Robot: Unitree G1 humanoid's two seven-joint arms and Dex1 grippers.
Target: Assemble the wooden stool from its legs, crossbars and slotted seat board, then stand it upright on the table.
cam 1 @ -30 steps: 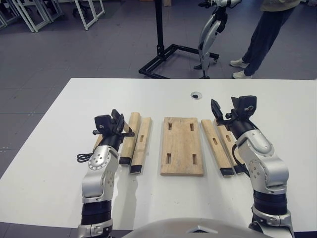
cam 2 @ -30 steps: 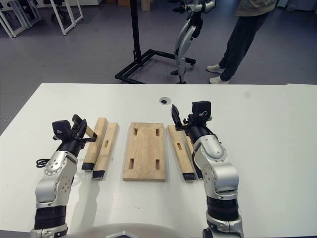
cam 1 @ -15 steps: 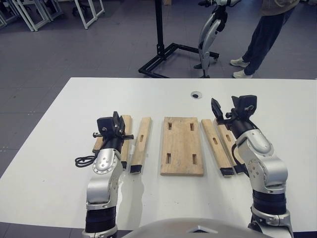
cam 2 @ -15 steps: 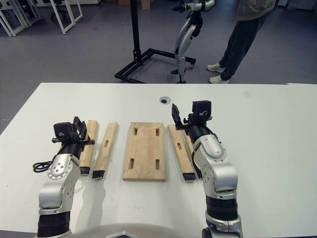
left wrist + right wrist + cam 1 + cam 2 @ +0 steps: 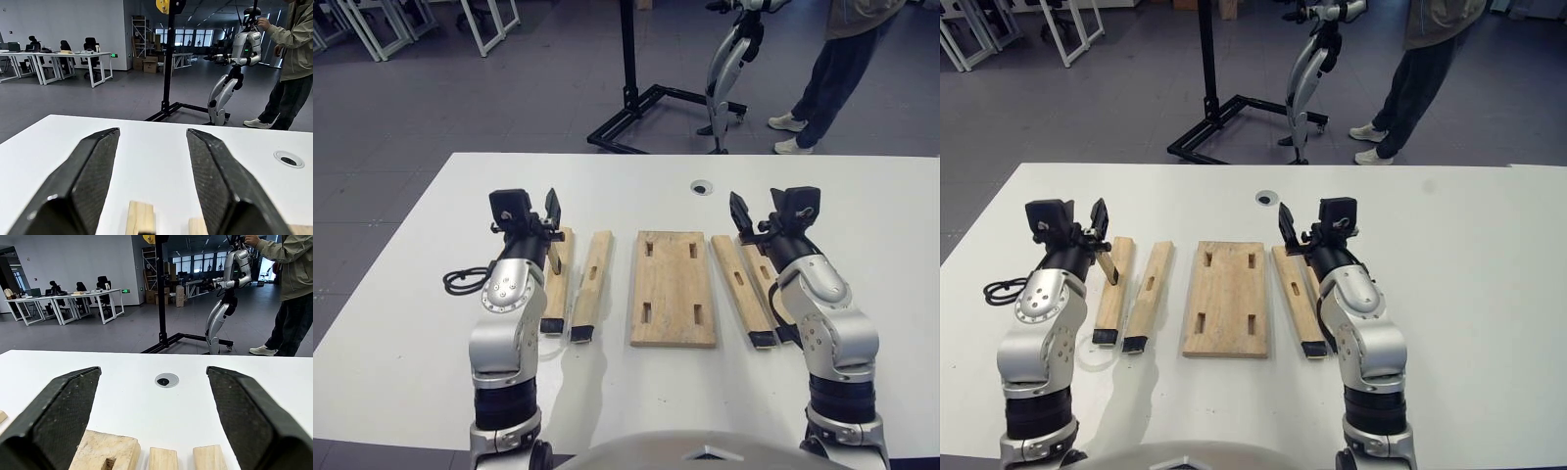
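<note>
Left arm swings outward and back, and the left gripper [image 5: 530, 213] now hangs over the far end of the outermost pale wooden leg with a black-capped near end [image 5: 554, 289], fingers partly open and holding nothing. That leg has slid sideways: a bare strip of the white table [image 5: 431, 323] now shows between it and its neighbour, a matching slotted wooden leg [image 5: 590, 286].

Dead centre lies the slotted seat board [image 5: 673, 287], a flat rectangular slab of light wood with four small rectangular slots, flat on the table. Just to its right, two more black-tipped wooden pieces [image 5: 742, 291] lie side by side, each with a slot cut in it.

Over their far ends sits the right gripper [image 5: 767, 213], its jaws wide apart and empty too. A black cable [image 5: 460, 282] hangs in a loop from the left arm, and a small round hole [image 5: 702, 186] sits in the tabletop beyond the board.
</note>
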